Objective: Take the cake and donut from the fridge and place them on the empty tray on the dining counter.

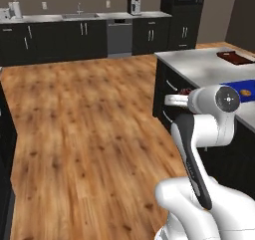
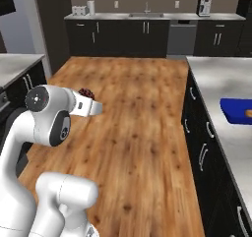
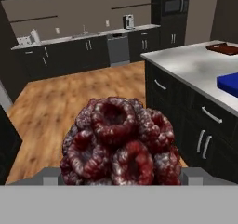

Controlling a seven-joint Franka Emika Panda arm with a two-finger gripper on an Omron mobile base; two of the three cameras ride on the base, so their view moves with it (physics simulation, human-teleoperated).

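Between fingers (image 3: 121, 176), bumpy dark-red cake (image 3: 122, 141)

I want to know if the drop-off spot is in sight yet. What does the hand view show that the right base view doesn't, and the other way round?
Hand view: the tray, dark reddish-brown, lies at the far end of the dining counter, and the cake looms close up with its bumpy surface. Right base view: the cake hangs above the wooden floor, well left of the counter. Both: the gripper shut on the cake, and a blue tray on the counter.
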